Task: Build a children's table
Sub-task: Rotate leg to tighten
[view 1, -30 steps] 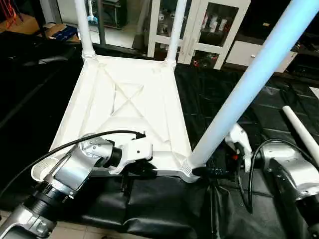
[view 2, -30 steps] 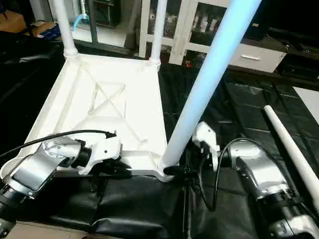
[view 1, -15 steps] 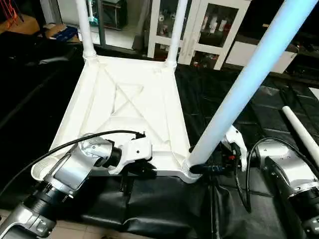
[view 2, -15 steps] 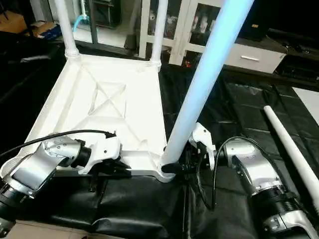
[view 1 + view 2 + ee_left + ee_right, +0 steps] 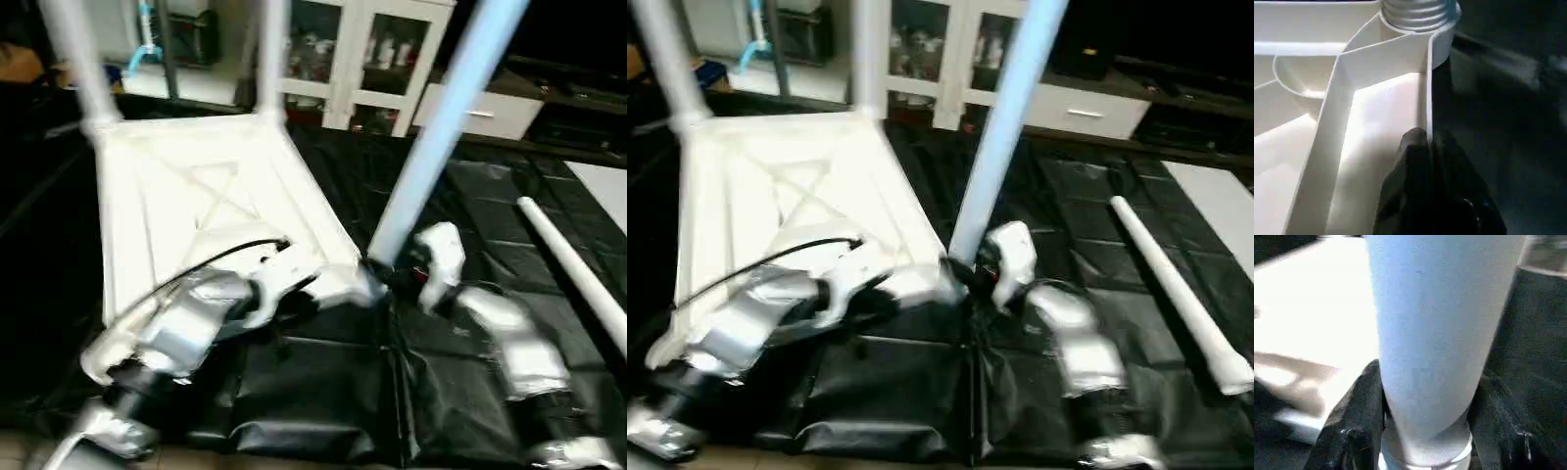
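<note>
The left end effector (image 5: pixel 1427 147) is clenched on the near rim wall of the white table top (image 5: pixel 186 196), its two black fingers pinching the thin upright edge from either side, as the left wrist view makes plain. That same view shows a silvery threaded leg end seated in the round corner socket (image 5: pixel 1420 14) just beyond the fingers, a detail the head views blur.

The right end effector (image 5: pixel 1425 431) grasps the near leg (image 5: pixel 1430 333) low down, one black finger (image 5: pixel 1352 431) on each side of the tube, directly above the ring where it enters the socket. From the head cameras this leg (image 5: pixel 441 127) rises at a tilt from the top's near right corner, and the right end effector's white housing sits just beside its base.

The table top lies upside down, its X-ribbed underside facing up, on a tabletop covered in black sheeting (image 5: pixel 460 392). Two more legs (image 5: pixel 73 69) stand upright in the far corner sockets. A fourth leg (image 5: pixel 1171 284) lies loose on the sheeting, well apart to the right. The near left corner appears to hold no leg, though the left forearm covers much of it. White cabinets (image 5: pixel 377 59) with glass doors stand behind.
</note>
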You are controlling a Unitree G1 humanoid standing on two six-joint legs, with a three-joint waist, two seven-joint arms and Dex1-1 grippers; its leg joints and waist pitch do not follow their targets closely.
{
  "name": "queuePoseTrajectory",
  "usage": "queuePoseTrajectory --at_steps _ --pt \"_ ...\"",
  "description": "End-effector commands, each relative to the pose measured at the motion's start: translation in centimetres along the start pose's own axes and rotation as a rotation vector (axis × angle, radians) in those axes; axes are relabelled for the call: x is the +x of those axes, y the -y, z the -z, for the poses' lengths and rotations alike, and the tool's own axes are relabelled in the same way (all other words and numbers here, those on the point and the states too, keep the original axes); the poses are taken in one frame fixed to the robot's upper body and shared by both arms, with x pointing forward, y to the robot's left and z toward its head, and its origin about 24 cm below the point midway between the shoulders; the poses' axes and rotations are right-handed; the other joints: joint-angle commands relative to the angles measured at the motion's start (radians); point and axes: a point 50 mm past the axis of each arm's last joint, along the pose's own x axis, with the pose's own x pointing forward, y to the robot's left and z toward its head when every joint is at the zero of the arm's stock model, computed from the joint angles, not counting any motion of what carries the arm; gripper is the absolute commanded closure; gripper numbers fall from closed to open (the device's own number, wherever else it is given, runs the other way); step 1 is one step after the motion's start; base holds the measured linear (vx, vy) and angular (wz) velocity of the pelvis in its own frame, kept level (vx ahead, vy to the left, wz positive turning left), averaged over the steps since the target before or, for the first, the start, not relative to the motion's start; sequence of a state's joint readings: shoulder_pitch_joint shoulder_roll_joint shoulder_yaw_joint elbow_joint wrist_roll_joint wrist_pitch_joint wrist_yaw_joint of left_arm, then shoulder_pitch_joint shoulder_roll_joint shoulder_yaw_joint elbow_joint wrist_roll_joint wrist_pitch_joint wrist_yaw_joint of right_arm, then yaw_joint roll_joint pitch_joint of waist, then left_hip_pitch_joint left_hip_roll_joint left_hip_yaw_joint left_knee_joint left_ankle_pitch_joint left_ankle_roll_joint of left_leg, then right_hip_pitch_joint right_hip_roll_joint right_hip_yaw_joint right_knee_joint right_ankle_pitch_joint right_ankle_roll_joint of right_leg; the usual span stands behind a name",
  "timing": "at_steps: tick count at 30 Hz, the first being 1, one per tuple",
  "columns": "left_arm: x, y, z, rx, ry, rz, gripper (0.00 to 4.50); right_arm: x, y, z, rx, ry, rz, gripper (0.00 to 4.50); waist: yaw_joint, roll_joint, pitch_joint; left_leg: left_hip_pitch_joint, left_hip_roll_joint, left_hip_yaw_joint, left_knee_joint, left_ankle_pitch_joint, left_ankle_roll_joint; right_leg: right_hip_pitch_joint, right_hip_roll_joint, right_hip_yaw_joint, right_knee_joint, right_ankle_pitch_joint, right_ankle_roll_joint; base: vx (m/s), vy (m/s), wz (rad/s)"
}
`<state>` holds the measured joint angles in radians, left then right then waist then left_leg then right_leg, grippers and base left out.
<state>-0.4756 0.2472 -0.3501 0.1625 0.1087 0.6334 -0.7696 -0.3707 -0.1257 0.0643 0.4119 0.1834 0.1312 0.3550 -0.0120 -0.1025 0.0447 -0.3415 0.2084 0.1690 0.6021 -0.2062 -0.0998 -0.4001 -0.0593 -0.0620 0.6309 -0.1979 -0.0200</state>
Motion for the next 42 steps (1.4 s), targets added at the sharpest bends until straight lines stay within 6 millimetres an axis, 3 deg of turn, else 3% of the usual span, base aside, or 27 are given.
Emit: queuePoseTrajectory --at_steps 1,4,6,8,10,13,16,18,20,24,27,28,34,41,42 --pt "0.1 -0.3 -1.7 -0.017 0.074 -0.068 4.50 -0.7 1.3 3.9 -0.046 -0.192 0.257 2.54 0.003 0.011 -0.048 -0.009 0.014 -0.013 -0.076 -0.244 -0.045 0.037 -0.069 0.043 -0.106 -0.454 -0.081 0.000 0.000 0.00" --pt "0.4 0.0 -1.9 -0.003 0.078 -0.063 4.50 0.8 -1.0 2.9 -0.005 -0.099 0.186 2.57 0.003 0.012 -0.048 -0.007 0.014 -0.011 -0.074 -0.278 -0.019 0.026 -0.069 0.045 -0.112 -0.447 -0.067 0.000 0.000 0.00" --pt "0.1 -0.2 -1.5 0.018 0.066 -0.056 4.50 1.5 -2.4 1.8 0.081 -0.017 0.050 2.57 0.002 0.013 -0.049 -0.012 0.016 -0.011 -0.077 -0.270 -0.002 0.032 -0.066 0.046 -0.107 -0.392 -0.074 0.000 0.000 0.00" --pt "-0.3 -0.5 -0.9 0.068 0.057 -0.041 4.50 1.1 -2.8 0.5 0.052 0.057 -0.066 2.57 0.002 0.015 -0.052 -0.015 0.021 -0.011 -0.077 -0.242 0.016 0.037 -0.065 0.049 -0.098 -0.301 -0.099 0.000 0.000 0.00" --pt "-0.5 -0.5 -0.6 0.097 0.056 -0.017 4.50 0.7 -2.2 -0.2 0.009 0.085 -0.068 2.01 0.005 0.017 -0.054 -0.017 0.019 -0.008 -0.074 -0.195 0.025 0.040 -0.065 0.050 -0.090 -0.222 -0.127 0.000 0.000 0.00" --pt "-1.2 -0.4 0.4 0.148 0.033 0.061 4.50 -0.4 -0.7 -1.7 0.001 0.119 -0.115 1.71 0.009 0.013 -0.054 -0.018 0.020 -0.003 -0.071 -0.144 0.047 0.046 -0.067 0.052 -0.083 -0.163 -0.153 0.000 0.000 0.00" --pt "-1.9 0.2 0.9 0.243 0.043 0.191 4.50 -1.3 0.2 -2.5 0.034 0.115 -0.219 1.45 0.016 0.018 -0.053 -0.013 0.024 -0.004 -0.073 -0.138 0.065 0.046 -0.066 0.052 -0.081 -0.148 -0.163 0.000 0.000 0.00" --pt "-2.7 0.8 1.4 0.281 0.046 0.310 4.50 -2.2 1.3 -3.1 -0.005 0.101 -0.325 1.45 0.022 0.022 -0.055 -0.011 0.028 -0.002 -0.071 -0.120 0.067 0.046 -0.068 0.053 -0.076 -0.115 -0.186 0.000 0.000 0.00" --pt "-3.2 0.9 2.0 0.290 0.007 0.357 4.50 -3.1 2.2 -3.4 -0.051 0.073 -0.444 1.45 0.027 0.025 -0.054 -0.001 0.030 0.004 -0.069 -0.115 0.075 0.039 -0.065 0.052 -0.070 -0.067 -0.218 0.000 0.000 0.00" --pt "-3.6 1.1 2.0 0.290 0.011 0.407 4.50 -4.1 3.1 -3.9 -0.072 0.048 -0.551 1.45 0.044 0.019 -0.055 -0.004 0.031 0.006 -0.068 -0.066 0.081 0.046 -0.069 0.052 -0.062 -0.017 -0.247 0.000 0.000 0.00" --pt "-3.7 1.1 2.0 0.291 0.016 0.420 4.50 -4.5 3.3 -4.0 -0.085 0.030 -0.602 1.45 0.048 0.017 -0.055 -0.004 0.029 0.007 -0.067 -0.077 0.076 0.049 -0.071 0.053 -0.064 -0.040 -0.244 0.000 0.000 0.00" --pt "-3.7 1.1 2.0 0.294 0.017 0.425 4.50 -4.7 3.3 -4.1 -0.095 0.017 -0.631 1.45 0.049 0.010 -0.055 -0.006 0.029 0.007 -0.067 -0.085 0.075 0.050 -0.072 0.053 -0.067 -0.059 -0.239 0.000 0.000 0.00" --pt "-4.2 1.2 2.3 0.299 0.015 0.470 4.50 -5.7 3.8 -4.4 -0.108 -0.053 -0.784 1.45 0.054 0.008 -0.053 -0.007 0.029 0.005 -0.066 -0.104 0.073 0.047 -0.072 0.052 -0.073 -0.136 -0.215 0.000 0.000 0.00" --pt "-4.4 1.2 2.5 0.293 0.010 0.486 4.50 -6.2 4.7 -4.5 -0.123 -0.105 -0.829 1.45 0.055 0.006 -0.055 -0.007 0.029 0.005 -0.064 -0.081 0.076 0.047 -0.072 0.051 -0.069 -0.114 -0.223 0.000 0.000 0.00" --pt "-4.4 1.2 2.5 0.293 0.010 0.487 4.50 -6.2 4.7 -4.5 -0.124 -0.107 -0.830 1.70 0.056 0.006 -0.055 -0.007 0.029 0.005 -0.063 -0.081 0.077 0.047 -0.073 0.051 -0.069 -0.115 -0.225 0.000 0.000 0.00"
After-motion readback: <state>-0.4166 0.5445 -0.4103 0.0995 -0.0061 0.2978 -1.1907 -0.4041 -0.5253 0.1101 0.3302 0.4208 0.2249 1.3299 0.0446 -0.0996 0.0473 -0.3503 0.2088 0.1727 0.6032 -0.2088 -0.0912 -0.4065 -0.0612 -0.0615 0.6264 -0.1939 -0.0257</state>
